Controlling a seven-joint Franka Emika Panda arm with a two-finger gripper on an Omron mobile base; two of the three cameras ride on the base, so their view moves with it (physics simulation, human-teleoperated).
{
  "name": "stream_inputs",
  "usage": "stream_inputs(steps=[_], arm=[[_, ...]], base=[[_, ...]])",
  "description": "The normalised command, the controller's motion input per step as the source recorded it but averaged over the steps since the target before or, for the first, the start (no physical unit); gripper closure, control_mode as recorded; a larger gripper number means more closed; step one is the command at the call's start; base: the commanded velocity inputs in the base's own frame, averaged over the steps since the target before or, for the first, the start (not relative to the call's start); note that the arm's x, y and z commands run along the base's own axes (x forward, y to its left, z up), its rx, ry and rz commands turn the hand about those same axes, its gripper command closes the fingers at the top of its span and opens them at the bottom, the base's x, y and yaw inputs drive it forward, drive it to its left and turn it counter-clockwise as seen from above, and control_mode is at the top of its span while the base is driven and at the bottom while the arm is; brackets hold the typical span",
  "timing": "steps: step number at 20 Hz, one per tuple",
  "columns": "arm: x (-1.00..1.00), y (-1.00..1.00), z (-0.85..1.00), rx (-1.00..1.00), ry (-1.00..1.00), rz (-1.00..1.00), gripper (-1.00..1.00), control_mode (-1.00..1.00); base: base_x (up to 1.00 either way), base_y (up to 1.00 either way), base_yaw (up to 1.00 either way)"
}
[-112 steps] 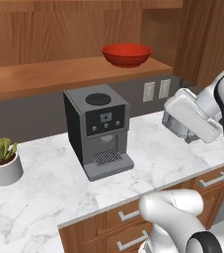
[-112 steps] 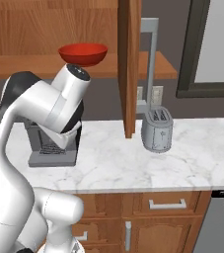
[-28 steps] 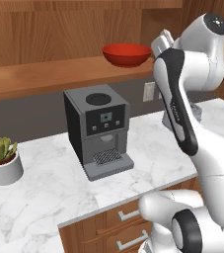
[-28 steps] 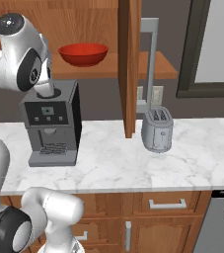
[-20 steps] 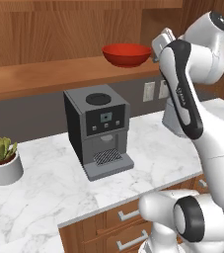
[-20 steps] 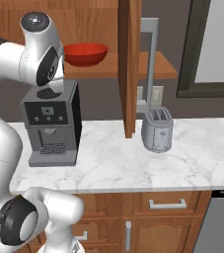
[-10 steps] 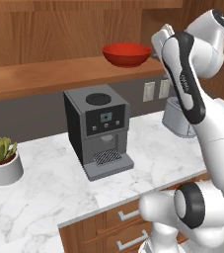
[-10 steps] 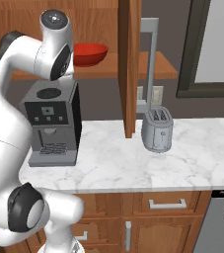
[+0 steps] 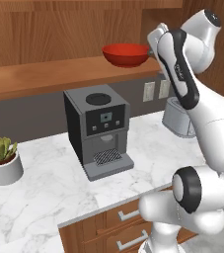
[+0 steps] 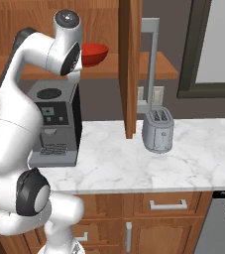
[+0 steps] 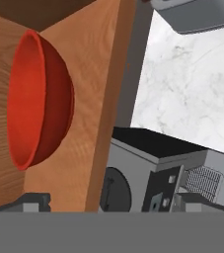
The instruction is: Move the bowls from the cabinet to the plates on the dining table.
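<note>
A glossy red bowl [image 9: 126,53] stands on the open shelf of the brown wooden cabinet [image 9: 44,76], above the coffee machine. My arm is raised to shelf height, with the hand just right of the bowl and level with it. In the hand view, which is rolled sideways, the red bowl [image 11: 37,99] sits close ahead at the left. My gripper [image 11: 113,201] is open with nothing between its fingers. From the right, the arm half hides the bowl [image 10: 98,53]. The cabinet door [image 10: 130,64] stands open. The plates and the dining table are out of view.
A grey coffee machine [image 9: 99,131] stands on the marble counter [image 9: 44,197] under the shelf. A silver toaster [image 10: 157,130] sits by the wall below the open door. A potted plant [image 9: 2,160] is at the far left.
The arm has risen from beside the toaster to shelf height, and over the last second the hand has closed in on the red bowl's right side. The bowl has not moved.
</note>
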Motion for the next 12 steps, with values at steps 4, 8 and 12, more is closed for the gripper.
stream_inputs(steps=[4,8,12], arm=[[0.34,-0.05,-0.01,0.04,-0.03,0.01,-1.00,-1.00],[0.32,0.00,-0.02,0.05,-0.07,0.00,-1.00,-1.00],[0.34,-0.01,-0.01,0.05,-0.05,0.00,-1.00,-1.00]], base=[[0.00,0.00,0.00],[0.00,0.00,0.00],[0.00,0.00,0.00]])
